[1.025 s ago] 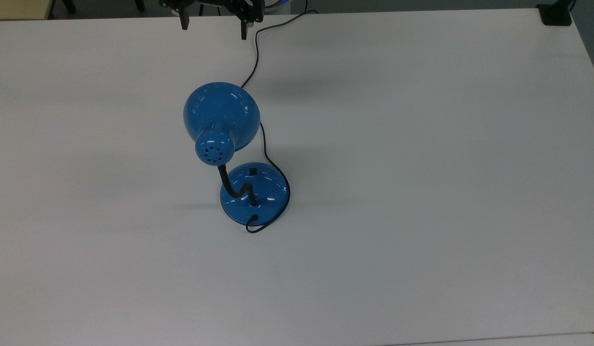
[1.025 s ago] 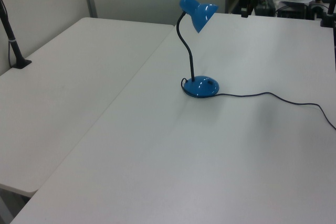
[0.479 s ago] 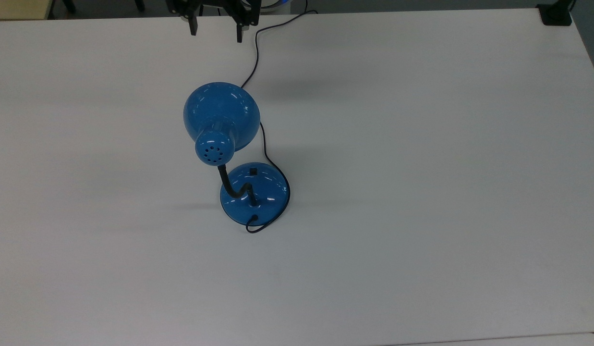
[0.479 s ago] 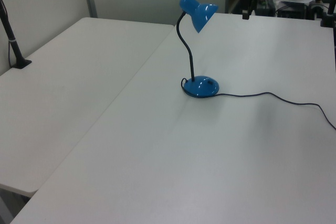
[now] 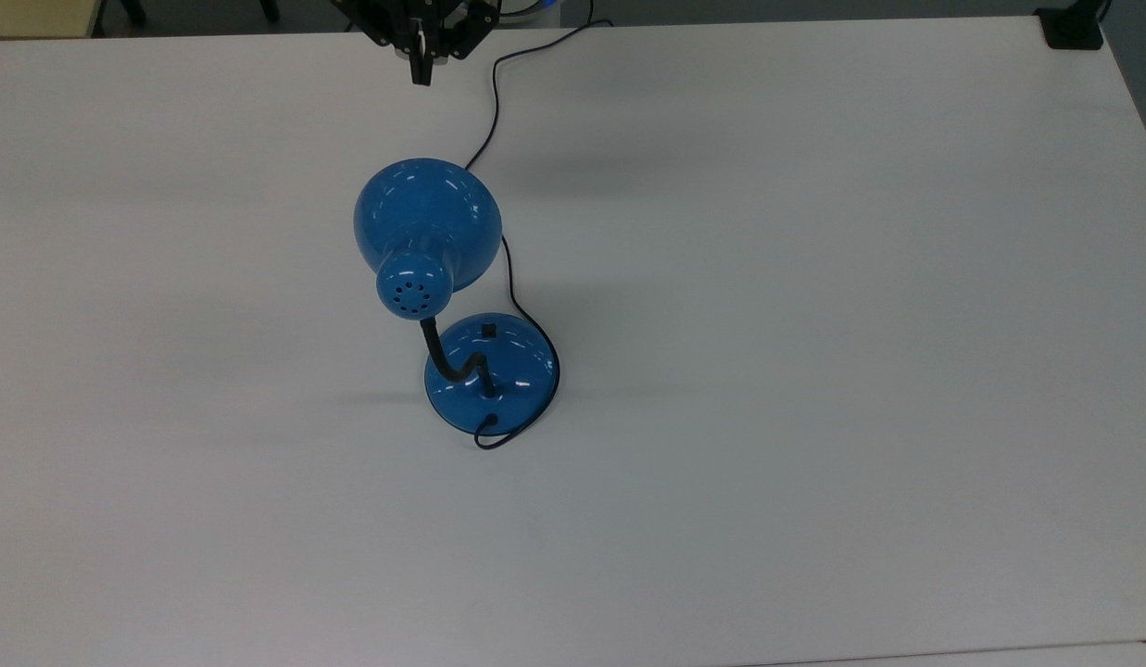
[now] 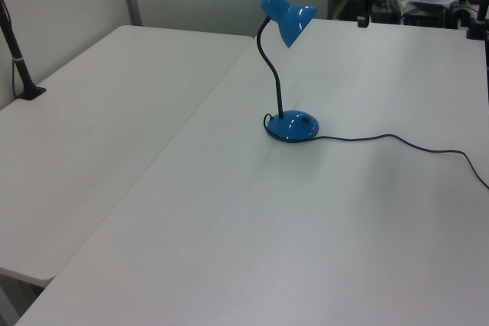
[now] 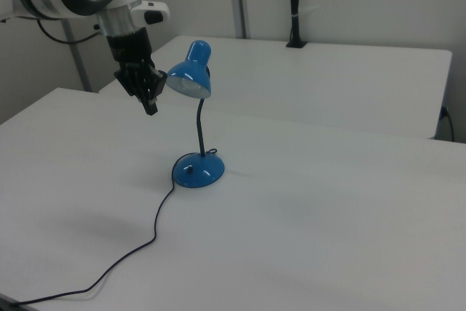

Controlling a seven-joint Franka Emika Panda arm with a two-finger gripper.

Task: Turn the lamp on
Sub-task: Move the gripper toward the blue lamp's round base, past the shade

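Right view, L to R: my gripper (image 7: 151, 107) up in air, fingers together, nothing held, just left of lamp (image 7: 195, 123) shade. Lamp upright mid-table (image 7: 328, 209), base w/ switch (image 5: 487, 329) well below gripper; cord (image 7: 138, 249) trails toward near-left edge.

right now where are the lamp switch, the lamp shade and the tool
lamp switch (image 5: 487, 329): top view, middle of the small black button on the blue base.
lamp shade (image 5: 428, 222): top view, upper dome surface.
tool (image 5: 422, 72): top view, at the closed fingertips.
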